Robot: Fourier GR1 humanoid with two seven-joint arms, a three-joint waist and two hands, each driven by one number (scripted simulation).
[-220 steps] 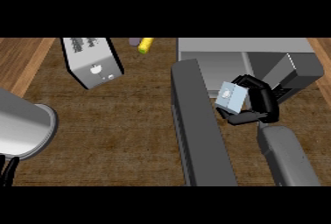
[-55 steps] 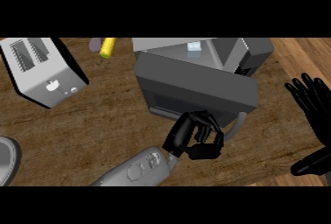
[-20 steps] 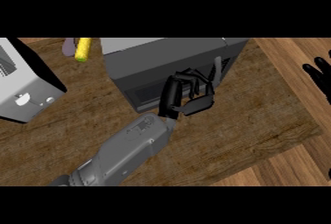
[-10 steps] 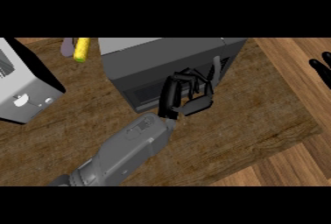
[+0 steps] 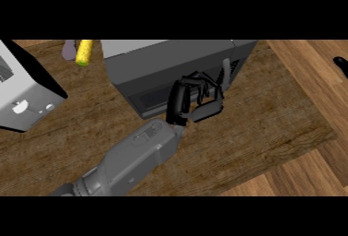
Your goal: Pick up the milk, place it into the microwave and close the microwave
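At frame centre the left hand rests against the door of the dark grey boxy microwave, fingers apparently relaxed, grasping nothing. The door looks closed, so the milk is hidden from sight. Only a black fingertip of the right hand shows at right.

- The left hand lies against the front of the grey microwave, its fingers on the door.
- A toaster stands at the left on the wooden bench.
- A yellow item (top edge) lies beside the microwave.
- Only a black tip of the right hand shows at the right edge.
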